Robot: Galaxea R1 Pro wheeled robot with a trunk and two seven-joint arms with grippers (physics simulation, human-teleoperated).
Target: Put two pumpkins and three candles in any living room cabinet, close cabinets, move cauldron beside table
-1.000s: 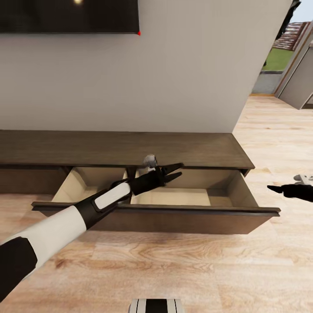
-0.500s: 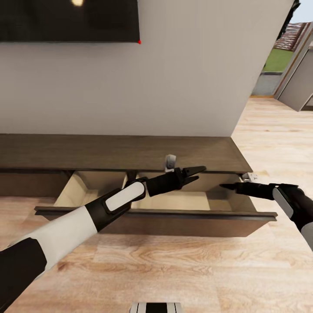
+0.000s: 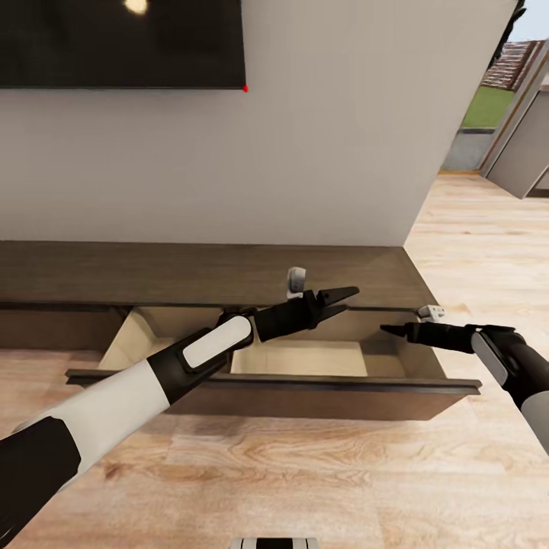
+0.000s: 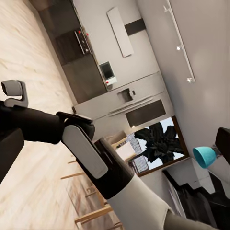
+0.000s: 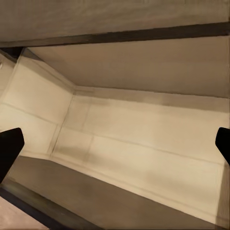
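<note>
Dark-brown cabinet [image 3: 229,274] spans frame centre, drawer [image 3: 320,385] pulled out, pale inside. Left gripper [image 3: 339,297] and right gripper [image 3: 396,330] hover over it, both jaws spread, holding nothing.

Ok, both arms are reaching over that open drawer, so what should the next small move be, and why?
Probably draw both arms back, clear of the drawer. The left gripper and the right gripper hang over the cabinet's pulled-out drawer with jaws open and nothing held, so there is nothing to release here, and the arms would block pushing it closed.
</note>
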